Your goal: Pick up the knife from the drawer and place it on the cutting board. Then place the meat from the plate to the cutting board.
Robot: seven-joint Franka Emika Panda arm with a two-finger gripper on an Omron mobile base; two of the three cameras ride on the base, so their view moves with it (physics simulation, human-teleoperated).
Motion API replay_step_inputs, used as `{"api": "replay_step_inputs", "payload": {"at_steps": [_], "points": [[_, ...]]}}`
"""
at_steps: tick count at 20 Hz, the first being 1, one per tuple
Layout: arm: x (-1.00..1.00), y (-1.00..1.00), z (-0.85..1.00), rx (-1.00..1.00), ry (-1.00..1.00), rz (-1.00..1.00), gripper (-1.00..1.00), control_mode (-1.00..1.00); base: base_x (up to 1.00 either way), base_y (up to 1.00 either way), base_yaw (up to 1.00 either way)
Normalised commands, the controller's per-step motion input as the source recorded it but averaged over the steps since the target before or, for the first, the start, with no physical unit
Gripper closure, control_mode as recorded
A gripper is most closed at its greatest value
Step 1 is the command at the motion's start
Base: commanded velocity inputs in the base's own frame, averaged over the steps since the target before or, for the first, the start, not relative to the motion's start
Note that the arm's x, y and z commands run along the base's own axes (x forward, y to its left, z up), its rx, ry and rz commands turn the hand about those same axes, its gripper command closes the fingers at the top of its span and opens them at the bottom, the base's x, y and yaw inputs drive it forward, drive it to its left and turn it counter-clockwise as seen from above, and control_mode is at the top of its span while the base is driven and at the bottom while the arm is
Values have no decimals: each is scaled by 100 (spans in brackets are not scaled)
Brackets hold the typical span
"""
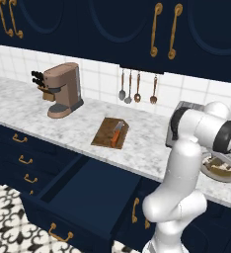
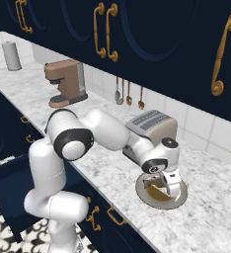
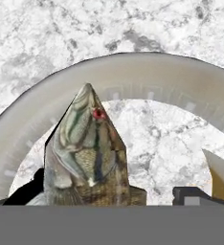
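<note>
The knife (image 1: 116, 134), orange-handled with a short grey blade, lies on the dark-brown cutting board (image 1: 107, 133) on the counter. The wide navy drawer (image 1: 88, 190) stands pulled out below it. Further right, my gripper (image 2: 162, 187) reaches down into the round plate (image 2: 179, 197). In the hand view the tan-grey meat (image 3: 87, 153) sits between my gripper's (image 3: 109, 196) dark fingertips, with the plate's pale rim (image 3: 142, 72) arching around it. The jaws are open, straddling the meat, with a gap on the right side. My arm partly hides the plate (image 1: 221, 170) in the left base view.
A toaster (image 2: 152, 126) stands right behind the plate. A brown coffee machine (image 1: 63, 89) and a knife block (image 1: 41, 84) sit at the counter's left. Copper-handled utensils (image 1: 137, 88) hang on the tiled wall. The open drawer juts out in front of the cabinets.
</note>
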Motion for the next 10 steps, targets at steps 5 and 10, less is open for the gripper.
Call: {"api": "replay_step_inputs", "payload": {"at_steps": [5, 10], "points": [[14, 0, -36, 0, 4, 0, 100, -100, 0, 0, 0], [26, 1, -18, 0, 8, 0, 100, -100, 0, 0, 0]]}}
